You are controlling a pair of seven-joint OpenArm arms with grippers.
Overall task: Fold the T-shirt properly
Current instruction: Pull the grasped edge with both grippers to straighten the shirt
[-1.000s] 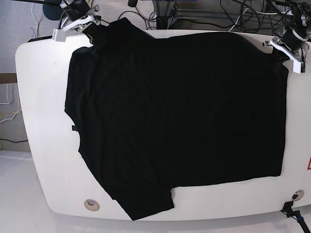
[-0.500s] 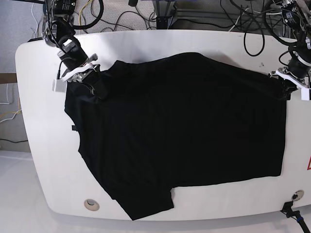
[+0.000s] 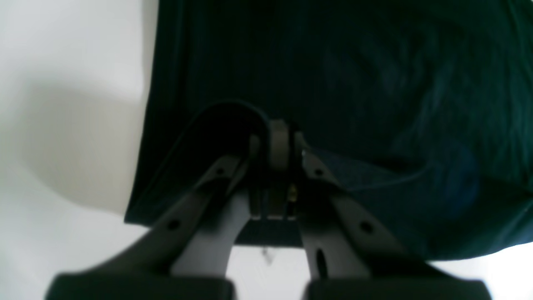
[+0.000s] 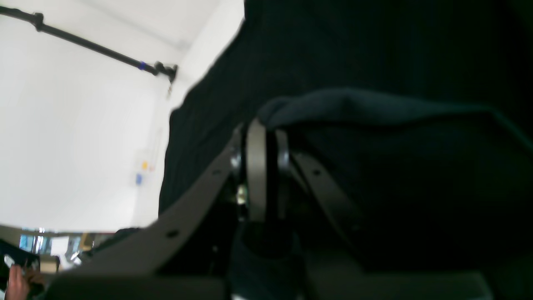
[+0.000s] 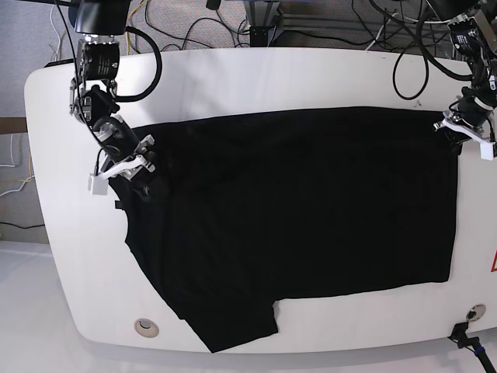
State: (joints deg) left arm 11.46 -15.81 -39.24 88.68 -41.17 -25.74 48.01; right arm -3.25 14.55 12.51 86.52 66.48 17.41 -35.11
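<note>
The black T-shirt (image 5: 295, 202) lies spread on the white table (image 5: 233, 74). Its far edge is folded over toward the near side, and no print shows. My right gripper (image 5: 138, 167), on the base view's left, is shut on the shirt's far-left corner well above the table. In the right wrist view the gripper (image 4: 262, 137) pinches a fold of the shirt (image 4: 374, 62). My left gripper (image 5: 460, 128), on the base view's right, is shut on the far-right corner. In the left wrist view the gripper (image 3: 277, 137) clamps the shirt's (image 3: 333, 62) edge.
One sleeve (image 5: 233, 318) reaches close to the table's near edge. A round grommet hole (image 5: 145, 327) sits at the near left. A black connector (image 5: 466, 334) sits at the near-right corner. Cables (image 5: 365, 27) hang behind the far edge.
Both grippers have moved toward the near side, dragging the shirt's far edge with them. A wide strip of bare table now shows at the far side.
</note>
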